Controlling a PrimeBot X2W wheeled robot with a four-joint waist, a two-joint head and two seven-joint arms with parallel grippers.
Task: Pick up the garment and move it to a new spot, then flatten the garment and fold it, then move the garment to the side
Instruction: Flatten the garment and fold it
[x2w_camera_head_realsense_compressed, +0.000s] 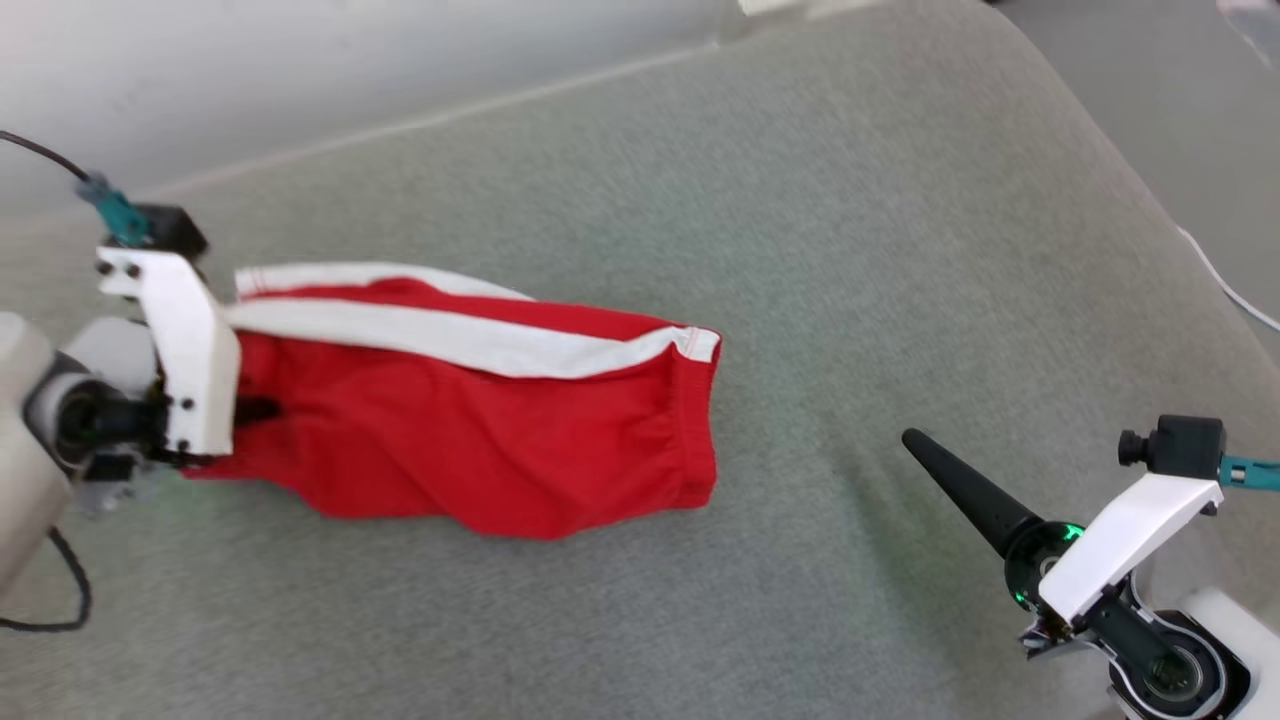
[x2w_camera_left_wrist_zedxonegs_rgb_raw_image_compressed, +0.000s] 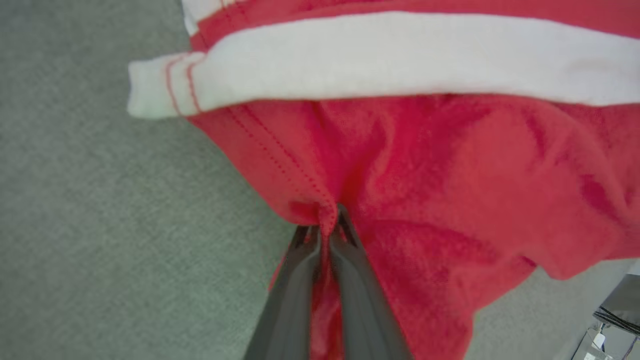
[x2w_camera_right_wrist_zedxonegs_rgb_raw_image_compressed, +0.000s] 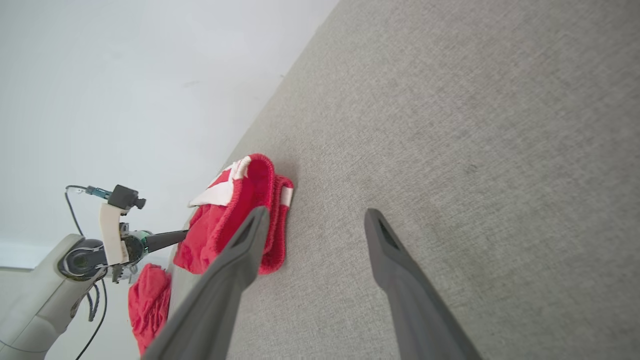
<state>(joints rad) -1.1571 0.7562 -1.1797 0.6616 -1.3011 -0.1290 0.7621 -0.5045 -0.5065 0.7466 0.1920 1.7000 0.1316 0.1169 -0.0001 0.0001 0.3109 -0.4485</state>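
- I've got the left gripper (x2w_camera_left_wrist_zedxonegs_rgb_raw_image_compressed: 327, 222) pinched shut on the hem of the red garment (x2w_camera_head_realsense_compressed: 480, 430), 9 o'clock in head view.
- Right gripper (x2w_camera_right_wrist_zedxonegs_rgb_raw_image_compressed: 316, 215) sits at 4 o'clock, spread wide, empty, over the grey cushion (x2w_camera_head_realsense_compressed: 850, 250).

The garment (x2w_camera_head_realsense_compressed: 480, 450) is soft matt cloth, the grey surface (x2w_camera_head_realsense_compressed: 850, 250) coarse woven fabric.

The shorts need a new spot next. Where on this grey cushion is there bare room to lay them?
Widest bare patch: the cushion between the red shorts and the open right hand. Another runs from the shorts' white stripe to the cushion's far edge. Crowded on the left, where the left hand grips the shorts' hem.
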